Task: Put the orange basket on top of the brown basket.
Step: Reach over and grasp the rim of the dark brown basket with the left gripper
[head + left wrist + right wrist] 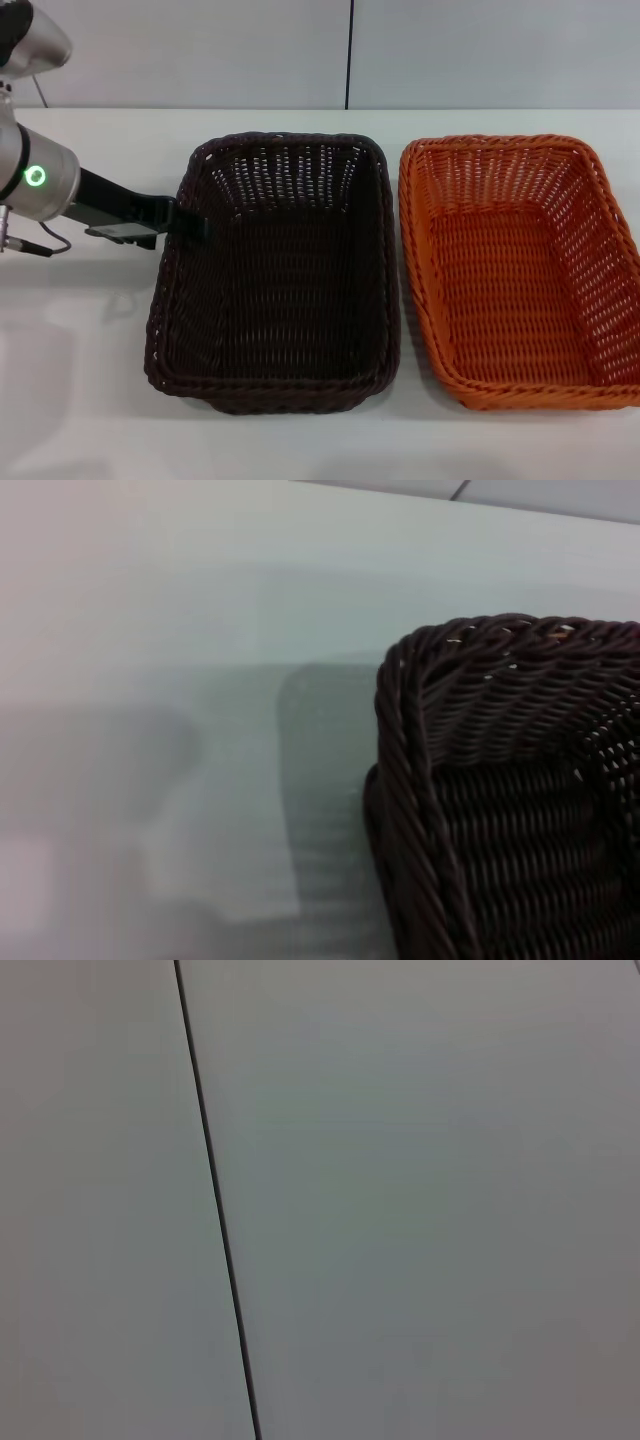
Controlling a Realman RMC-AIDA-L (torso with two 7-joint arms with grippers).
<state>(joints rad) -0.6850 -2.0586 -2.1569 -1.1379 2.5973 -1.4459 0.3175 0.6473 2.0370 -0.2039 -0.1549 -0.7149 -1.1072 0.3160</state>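
The brown basket (280, 270) sits on the white table at the centre. The orange basket (520, 270) sits right beside it on the right, their long sides almost touching. Both stand upright and hold nothing. My left gripper (188, 226) reaches in from the left and is at the brown basket's left rim, about halfway along it. The left wrist view shows a corner of the brown basket (510, 780) close up. My right gripper is out of view, and its wrist view shows only a pale surface.
The white table (80, 380) spreads to the left and front of the baskets. A pale wall with a dark vertical seam (350, 55) stands behind. The same kind of seam (215, 1200) crosses the right wrist view.
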